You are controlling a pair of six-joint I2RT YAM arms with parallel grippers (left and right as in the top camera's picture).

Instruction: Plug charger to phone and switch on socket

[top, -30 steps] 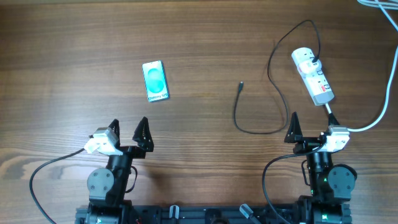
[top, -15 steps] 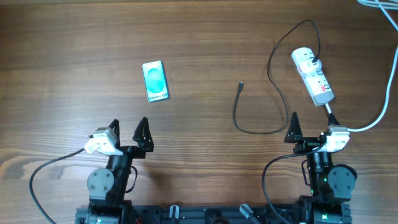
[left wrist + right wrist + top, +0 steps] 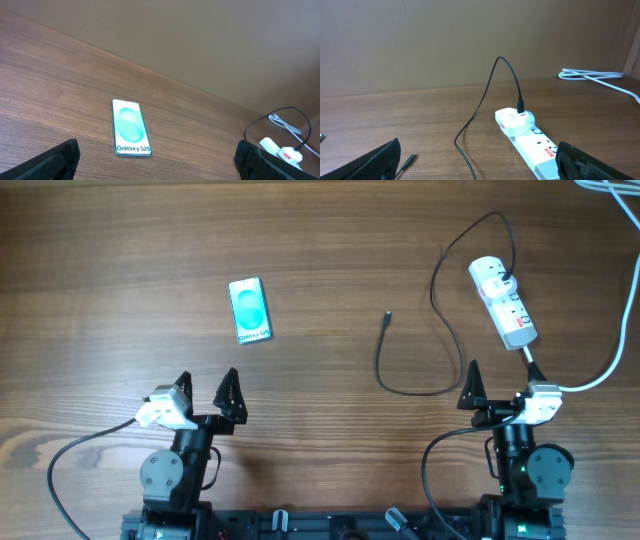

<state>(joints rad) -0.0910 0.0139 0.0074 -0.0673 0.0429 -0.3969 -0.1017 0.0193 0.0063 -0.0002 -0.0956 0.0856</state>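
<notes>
The phone (image 3: 250, 310) lies flat on the table at centre left, teal screen up; in the left wrist view the phone (image 3: 130, 127) reads "Galaxy S25". The charger, a thin black cable (image 3: 440, 290), runs from a white plug in the socket (image 3: 503, 302) at upper right and loops down to its plug tip (image 3: 387, 315) at mid table. In the right wrist view the socket (image 3: 532, 142), the cable (image 3: 470, 125) and the plug tip (image 3: 408, 160) show. My left gripper (image 3: 206, 392) is open and empty, below the phone. My right gripper (image 3: 497, 385) is open and empty, below the socket.
A thicker white/light-blue cable (image 3: 610, 370) leaves the socket's grey end and curves up the right edge; it also shows in the right wrist view (image 3: 592, 76). A tan wall stands behind the table in both wrist views.
</notes>
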